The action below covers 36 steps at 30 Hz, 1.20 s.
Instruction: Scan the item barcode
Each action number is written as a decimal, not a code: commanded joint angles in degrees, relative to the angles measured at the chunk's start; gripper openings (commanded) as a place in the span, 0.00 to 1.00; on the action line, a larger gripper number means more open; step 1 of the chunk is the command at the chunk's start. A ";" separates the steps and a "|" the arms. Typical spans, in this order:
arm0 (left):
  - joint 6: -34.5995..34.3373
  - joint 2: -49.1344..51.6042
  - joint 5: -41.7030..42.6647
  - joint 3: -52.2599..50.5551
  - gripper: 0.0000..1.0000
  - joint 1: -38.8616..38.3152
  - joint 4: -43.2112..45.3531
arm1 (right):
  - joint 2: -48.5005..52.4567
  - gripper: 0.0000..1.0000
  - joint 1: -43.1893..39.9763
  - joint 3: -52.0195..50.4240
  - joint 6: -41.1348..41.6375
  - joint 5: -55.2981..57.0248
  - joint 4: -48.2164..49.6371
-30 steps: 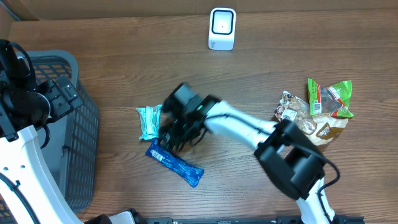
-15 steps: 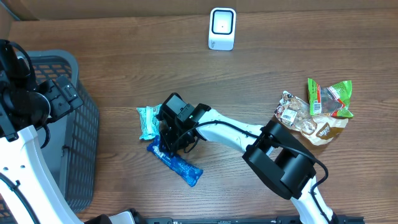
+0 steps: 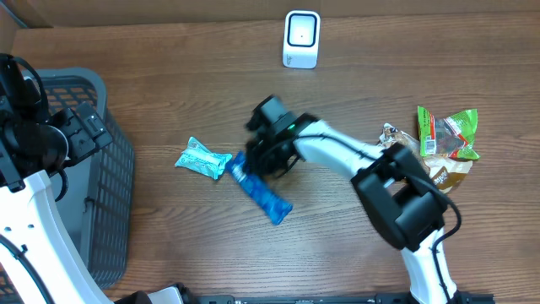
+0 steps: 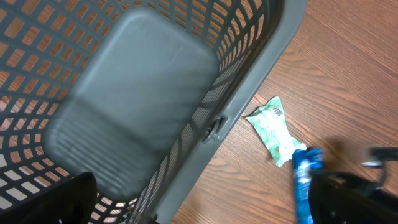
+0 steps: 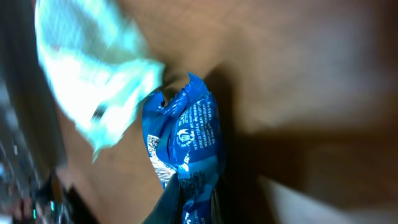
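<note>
Fingers first: the right fingers point(image 5: 163, 204) are pressed together on one end of a long blue foil-wrapped snack bar point(image 3: 260, 187), near the middle of the brown wooden surface point(image 3: 169, 76). In the right wrist view the crinkled blue wrapper point(image 5: 183, 146) rises from between them, with white print and a small label patch on its face and a dark shadow on the wood beside it. Seen from overhead, the bar runs at a slant from the clamped upper-left end down to the lower right. Whether its free end rests on the surface or hangs just above it I cannot tell.

Just beside the clamped end lies a small teal crinkled packet point(image 3: 202, 158), flat on the wood – its corner looks close to touching the blue wrapper, and the right wrist view shows it as a pale blur point(image 5: 93, 81).

At the far edge, well apart from the bar, stands a white rounded barcode scanner point(image 3: 301, 38), its face with a dark square window. Off to the right sits a cluster of snack bags: a green crumpled bag point(image 3: 451, 131) and, next to it, a brown-and-clear bag point(image 3: 405, 156).

On the left – over a grey plastic lattice basket point(image 3: 110, 194) – the left fingers point(image 3: 91, 125) stand wide apart with nothing between them.
</note>
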 commanded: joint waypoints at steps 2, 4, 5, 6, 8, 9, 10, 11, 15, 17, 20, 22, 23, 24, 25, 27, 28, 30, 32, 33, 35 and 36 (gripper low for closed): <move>1.51 -0.55 0.42 0.20 1.00 0.31 0.17 | -1.88 0.04 -8.02 0.72 0.33 9.09 1.68; 1.51 -0.55 0.44 0.20 1.00 0.31 0.17 | -1.88 0.09 -10.95 0.72 1.62 9.11 4.63; 1.51 -0.55 0.44 0.20 1.00 0.31 0.17 | -1.88 0.14 -12.59 0.72 2.34 9.33 6.56; 1.51 -0.55 0.42 0.20 1.00 0.31 0.17 | -1.90 0.22 -14.19 0.72 2.69 9.22 7.69; 1.51 -0.55 0.42 0.20 1.00 0.31 0.17 | -1.90 0.54 -15.61 0.72 2.60 9.22 8.15; 1.51 -0.55 0.42 0.20 1.00 0.31 0.17 | -1.90 0.65 -16.35 0.72 2.14 8.68 8.68; 1.51 -0.55 0.44 0.20 1.00 0.31 0.17 | -1.95 0.68 -16.85 0.76 1.60 7.63 9.29; 1.51 -0.55 0.42 0.20 1.00 0.31 0.17 | -2.12 0.69 -17.92 0.76 0.52 4.66 10.69; 1.51 -0.55 0.42 0.20 1.00 0.31 0.17 | -2.75 0.72 -21.40 0.76 -0.44 -6.01 12.70; 1.51 -0.55 0.42 0.20 0.99 0.31 0.17 | -2.75 0.72 -22.45 0.74 -2.23 -11.26 11.43; 1.51 -0.55 0.42 0.20 1.00 0.31 0.20 | -2.75 0.68 -21.97 0.61 -6.29 -11.96 5.49; 1.51 -0.55 0.42 0.20 1.00 0.31 0.17 | -2.60 0.67 -19.80 0.59 -7.32 -8.28 0.48; 1.51 -0.55 0.42 0.20 1.00 0.31 0.17 | -2.51 0.66 -18.64 0.59 -7.30 -5.62 -1.11; 1.51 -0.55 0.44 0.20 1.00 0.31 0.17 | -2.45 0.66 -17.29 0.59 -7.21 -2.64 -2.47; 1.51 -0.55 0.42 0.20 1.00 0.31 0.17 | -2.40 0.66 -16.15 0.59 -6.60 -0.81 -3.15; 1.51 -0.55 0.42 0.20 0.99 0.31 0.17 | -2.40 0.65 -13.86 0.59 -5.29 1.11 -3.32; 1.51 -0.55 0.42 0.20 1.00 0.31 0.17 | -2.40 0.63 -12.98 0.59 -5.27 1.16 -3.30; 1.51 -0.55 0.42 0.20 1.00 0.31 0.17 | -2.29 0.58 -11.47 0.59 -3.04 2.91 -3.50; 1.51 -0.55 0.42 0.20 1.00 0.31 0.17 | -2.29 0.48 -9.88 0.59 -0.70 7.32 -3.74; 1.51 -0.55 0.42 0.20 1.00 0.31 0.17 | -2.32 0.44 -9.62 0.61 0.31 8.35 -3.63; 1.51 -0.55 0.42 0.20 0.99 0.31 0.17 | -2.29 0.36 -9.60 0.61 0.57 8.39 -3.58; 1.51 -0.55 0.42 0.20 1.00 0.31 0.17 | -2.32 0.33 -9.86 0.61 1.01 8.39 -3.58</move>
